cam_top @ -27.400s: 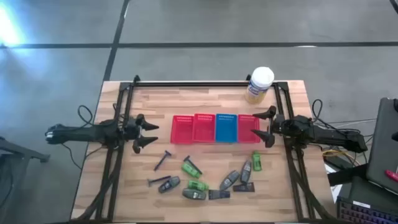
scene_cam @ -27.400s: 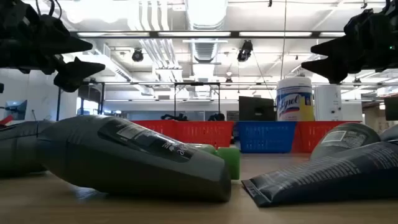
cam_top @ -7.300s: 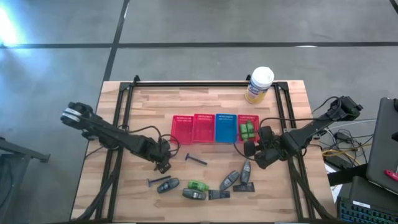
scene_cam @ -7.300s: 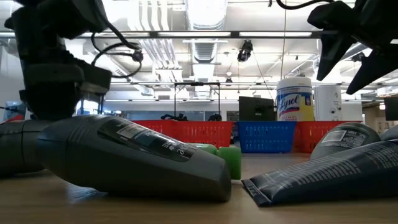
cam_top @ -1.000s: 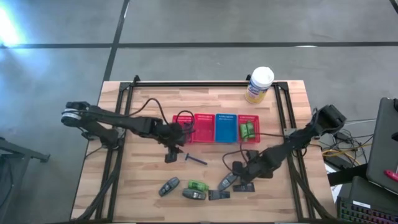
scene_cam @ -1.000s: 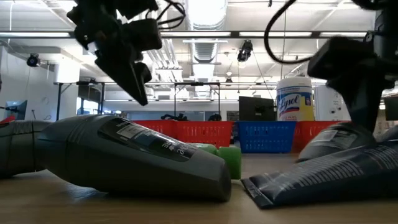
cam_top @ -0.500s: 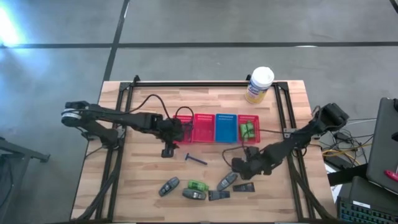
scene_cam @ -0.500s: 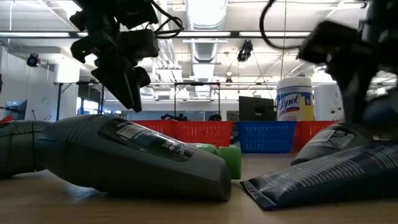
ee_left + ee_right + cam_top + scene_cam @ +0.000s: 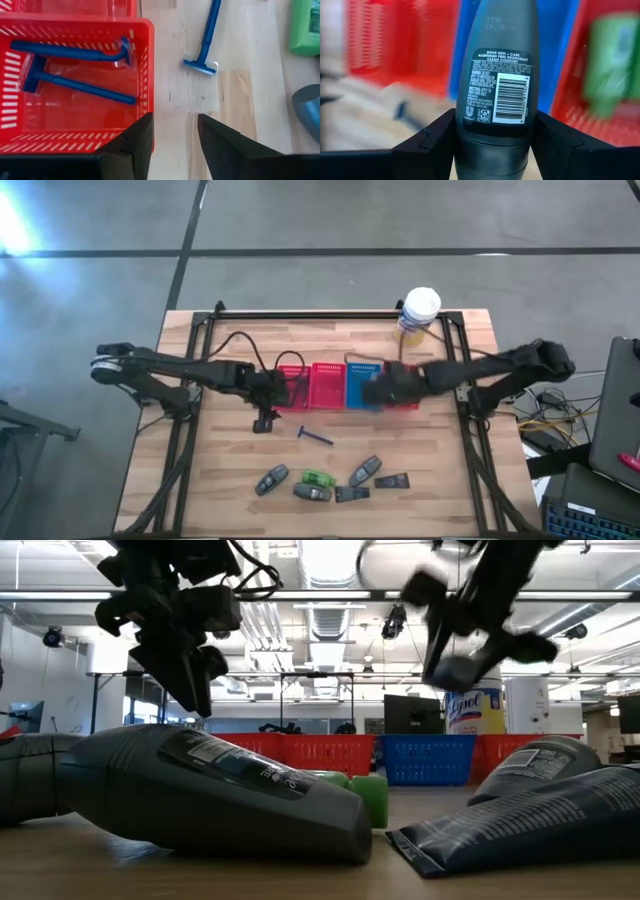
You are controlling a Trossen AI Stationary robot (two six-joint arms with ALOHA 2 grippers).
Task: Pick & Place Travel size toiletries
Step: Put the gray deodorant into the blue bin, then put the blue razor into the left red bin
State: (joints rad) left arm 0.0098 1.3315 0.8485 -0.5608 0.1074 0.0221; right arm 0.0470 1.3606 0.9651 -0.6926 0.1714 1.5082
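Note:
My right gripper (image 9: pixel 385 390) hangs above the blue basket (image 9: pixel 362 376), shut on a grey-black tube (image 9: pixel 496 75). My left gripper (image 9: pixel 175 132) stands open and holds nothing, at the near left corner of the leftmost red basket (image 9: pixel 75 30), where two blue razors (image 9: pixel 75 85) lie. A third razor (image 9: pixel 315 436) lies flat on the table. More toiletries lie near the front edge: grey tubes (image 9: pixel 271 478), a green bottle (image 9: pixel 318 478) and dark sachets (image 9: pixel 392 480). Something green (image 9: pixel 615 65) sits in the rightmost red basket. My right gripper pinches the tube's broad lower end (image 9: pixel 495 150) between its two fingers, one on each side. The tube runs on along the fingers, its barcode label facing the wrist camera. It is lifted clear of the table and hangs above the baskets.
Four mesh baskets stand in a row at mid-table, three red and one blue. A white-lidded yellow canister (image 9: pixel 418 315) stands at the far right. Black frame rails (image 9: pixel 195 360) run along both sides and the far edge. Bare wood lies between the baskets and the toiletries.
My right gripper has taken a grey tube from the group near the front edge, lifted it clear and carried it fast toward the far edge, over the baskets. My left gripper has drifted a little toward the table's left edge, still open.

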